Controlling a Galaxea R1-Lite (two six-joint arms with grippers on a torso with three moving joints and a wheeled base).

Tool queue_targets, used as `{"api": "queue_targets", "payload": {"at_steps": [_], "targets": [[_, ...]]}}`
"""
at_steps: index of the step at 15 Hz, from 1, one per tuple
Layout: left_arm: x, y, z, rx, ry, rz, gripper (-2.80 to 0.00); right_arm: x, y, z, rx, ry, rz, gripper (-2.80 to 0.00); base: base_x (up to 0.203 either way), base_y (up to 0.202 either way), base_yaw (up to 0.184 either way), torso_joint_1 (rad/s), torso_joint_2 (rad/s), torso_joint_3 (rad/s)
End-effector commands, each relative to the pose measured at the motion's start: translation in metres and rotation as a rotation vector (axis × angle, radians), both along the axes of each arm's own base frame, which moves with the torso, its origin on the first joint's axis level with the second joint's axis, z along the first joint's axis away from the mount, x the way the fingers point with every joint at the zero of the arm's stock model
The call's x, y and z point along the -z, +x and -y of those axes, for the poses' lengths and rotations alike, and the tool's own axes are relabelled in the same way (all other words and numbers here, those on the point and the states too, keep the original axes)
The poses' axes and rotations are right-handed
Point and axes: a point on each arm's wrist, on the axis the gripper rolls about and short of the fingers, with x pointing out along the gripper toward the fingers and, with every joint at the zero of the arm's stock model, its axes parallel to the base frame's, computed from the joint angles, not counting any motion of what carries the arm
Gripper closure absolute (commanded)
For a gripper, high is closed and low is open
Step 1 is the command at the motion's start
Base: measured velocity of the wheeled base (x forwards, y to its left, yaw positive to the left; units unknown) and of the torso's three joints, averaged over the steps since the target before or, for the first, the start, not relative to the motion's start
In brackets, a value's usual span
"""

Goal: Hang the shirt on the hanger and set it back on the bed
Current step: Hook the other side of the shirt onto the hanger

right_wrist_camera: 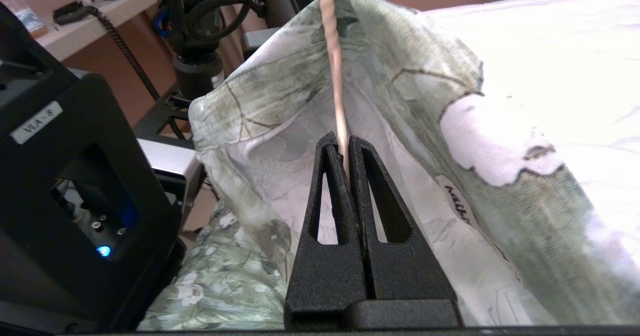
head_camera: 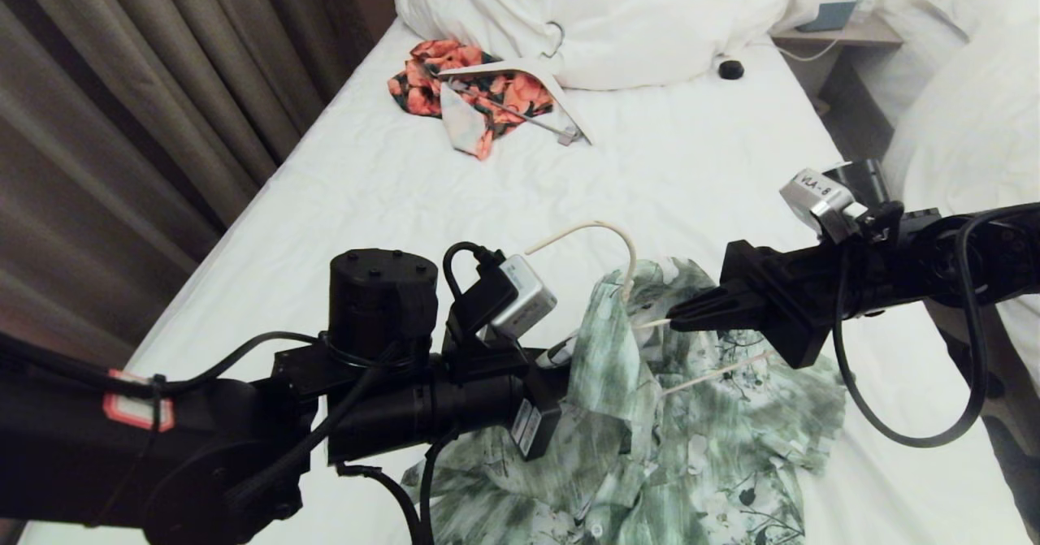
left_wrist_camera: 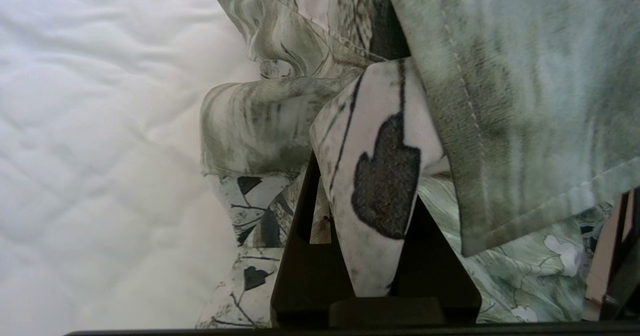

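The pale green flowered shirt point(head_camera: 699, 447) lies bunched on the near part of the bed point(head_camera: 691, 171), with its collar end lifted. The thin cream hanger point(head_camera: 603, 227) stands up out of the collar, hook pointing to the left. My right gripper point(head_camera: 678, 317) reaches in from the right and is shut on the hanger's wire point(right_wrist_camera: 334, 50), just inside the shirt point(right_wrist_camera: 415, 75). My left gripper point(left_wrist_camera: 370, 186) comes from the left, shut on a fold of the shirt point(left_wrist_camera: 380, 176). In the head view its fingertips are hidden behind the fabric.
An orange-and-black floral garment point(head_camera: 455, 82) with a thick white hanger point(head_camera: 561, 98) lies further up the bed, before the white duvet point(head_camera: 617, 17). A small black round thing point(head_camera: 731, 69) sits beside it. Curtains point(head_camera: 122, 82) hang left; a nightstand point(head_camera: 845, 33) and a second bed point(head_camera: 959, 106) stand right.
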Motion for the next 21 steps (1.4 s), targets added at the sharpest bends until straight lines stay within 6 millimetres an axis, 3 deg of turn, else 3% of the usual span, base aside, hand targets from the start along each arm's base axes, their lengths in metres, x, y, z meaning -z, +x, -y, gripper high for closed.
{"api": "queue_targets", "payload": {"at_steps": [1,4,5,6,10,12,18,21], "targets": [[-0.003,-0.001,-0.002,-0.002,-0.008,0.009,0.0,0.001,0.0,0.0,-0.007,0.005,-0.003,0.0,0.0,0.0,0.0,0.0,0.0,0.0],[-0.003,-0.001,-0.003,-0.003,-0.009,0.01,0.0,0.0,0.002,-0.001,-0.006,0.008,-0.007,0.0,0.0,0.0,0.0,0.0,0.0,0.0],[-0.004,-0.002,-0.003,-0.002,-0.011,0.012,0.0,0.001,0.003,-0.001,-0.005,0.013,0.006,-0.23,0.0,0.0,0.0,0.0,0.0,0.0],[-0.005,-0.002,-0.003,-0.002,-0.013,0.014,0.0,0.003,0.005,-0.001,-0.004,0.019,0.022,-2.8,0.0,0.0,0.0,0.0,0.0,0.0],[-0.008,0.003,-0.007,-0.026,-0.019,0.022,0.0,-0.002,-0.002,0.002,0.007,0.021,0.019,-2.8,0.0,0.0,0.0,0.0,0.0,0.0],[-0.013,0.005,-0.012,-0.043,-0.032,0.035,0.0,-0.014,-0.013,0.01,0.033,0.006,-0.047,-2.8,0.0,0.0,0.0,0.0,0.0,0.0],[-0.033,-0.008,-0.025,-0.099,-0.101,0.04,0.0,-0.063,-0.037,0.06,0.278,-0.013,-0.33,-2.8,0.0,0.0,0.0,0.0,0.0,0.0],[-0.045,-0.013,-0.029,-0.118,-0.144,0.051,0.0,-0.072,-0.046,0.081,0.37,0.0,-0.421,-2.8,0.0,0.0,0.0,0.0,0.0,0.0]]}}
